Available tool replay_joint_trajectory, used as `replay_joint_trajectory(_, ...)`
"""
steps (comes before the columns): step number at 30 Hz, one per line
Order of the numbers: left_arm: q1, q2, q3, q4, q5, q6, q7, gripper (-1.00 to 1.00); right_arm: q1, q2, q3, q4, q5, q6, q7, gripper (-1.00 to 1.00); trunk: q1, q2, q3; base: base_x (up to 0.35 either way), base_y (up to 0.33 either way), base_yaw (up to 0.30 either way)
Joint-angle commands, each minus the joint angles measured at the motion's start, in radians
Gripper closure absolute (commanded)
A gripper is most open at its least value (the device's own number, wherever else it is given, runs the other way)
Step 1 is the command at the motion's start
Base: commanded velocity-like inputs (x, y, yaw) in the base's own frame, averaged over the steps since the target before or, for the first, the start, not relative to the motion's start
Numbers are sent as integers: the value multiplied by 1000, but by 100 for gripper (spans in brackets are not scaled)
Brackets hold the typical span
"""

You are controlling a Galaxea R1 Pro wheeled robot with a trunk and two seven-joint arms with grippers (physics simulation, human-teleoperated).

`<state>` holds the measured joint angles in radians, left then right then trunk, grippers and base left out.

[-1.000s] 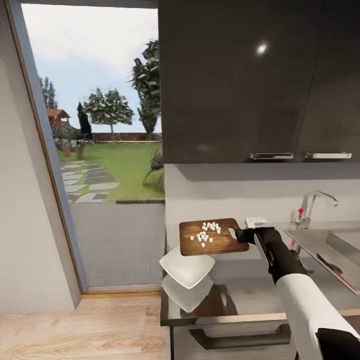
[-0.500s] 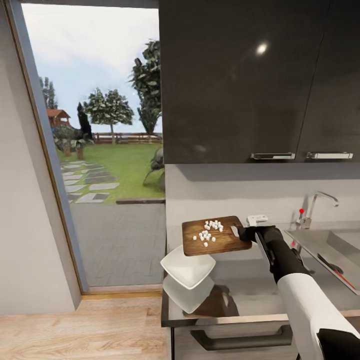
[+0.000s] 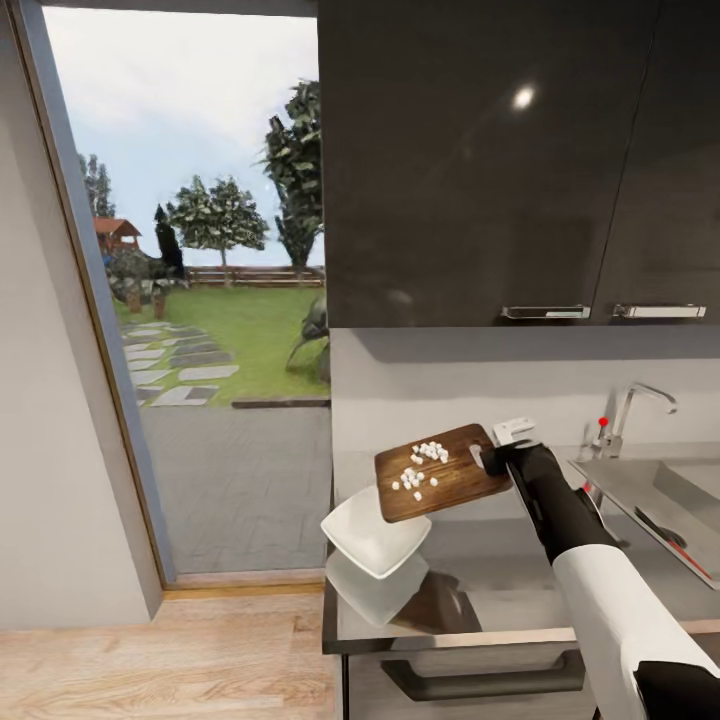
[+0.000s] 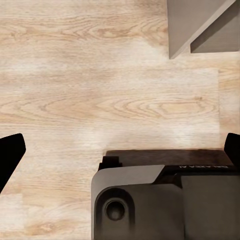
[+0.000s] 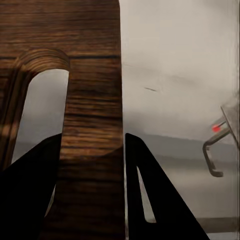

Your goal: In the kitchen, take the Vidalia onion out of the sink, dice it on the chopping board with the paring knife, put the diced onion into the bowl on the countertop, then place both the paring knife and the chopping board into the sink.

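While the left gripper (image 4: 120, 150) points down at light wooden flooring, its two dark fingertips (image 4: 10, 152) sit wide apart at opposite edges of the left wrist view with nothing between them, so the jaws are released. Nearest in the head view, the countertop (image 3: 520, 590) shows its grey reflective surface above a cabinet front with a dark handle. At its left end sits the bowl (image 3: 372, 538), white and squarish, with its reflection on the steel below. Directly above the bowl's far side, the chopping board (image 3: 440, 472) is held clear of the countertop and tilted, its lower corner over the bowl. The diced Vidalia onion (image 3: 418, 468) lies on the board as a scatter of small white pieces. The right gripper (image 3: 493, 458) is clamped on the board's raised right end; in the right wrist view its dark fingers (image 5: 30, 195) stand on either side of the wooden strip beside the handle slot (image 5: 42, 115). Farther right is the sink (image 3: 660, 500), where the paring knife (image 3: 662, 533) lies with its red handle showing. Behind it stands the chrome tap (image 3: 630, 410) with its red knob (image 3: 601, 421). Dark wall cabinets (image 3: 500, 160) hang above.
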<state>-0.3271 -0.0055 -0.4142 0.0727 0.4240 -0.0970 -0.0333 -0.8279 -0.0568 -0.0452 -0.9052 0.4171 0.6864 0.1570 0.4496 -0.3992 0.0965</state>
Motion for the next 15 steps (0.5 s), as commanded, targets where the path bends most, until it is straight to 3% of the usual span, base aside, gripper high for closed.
replay_joint_trajectory(1,-1,-1,-8,4,9,-6,-4,-100,0,0,-1,-2,13,4,9,100,0,-1,0,0,0,0)
replay_joint_trajectory(8,-1,-1,-8,4,8,-6,-4,-100,0,2,0,-4,58,7,9,100,0,-1,0,0,0,0)
replay_joint_trajectory(15,-1,-1,-8,4,8,-6,-4,-100,-2,21,1,-69,151,90,9,100,0,-1,0,0,0,0)
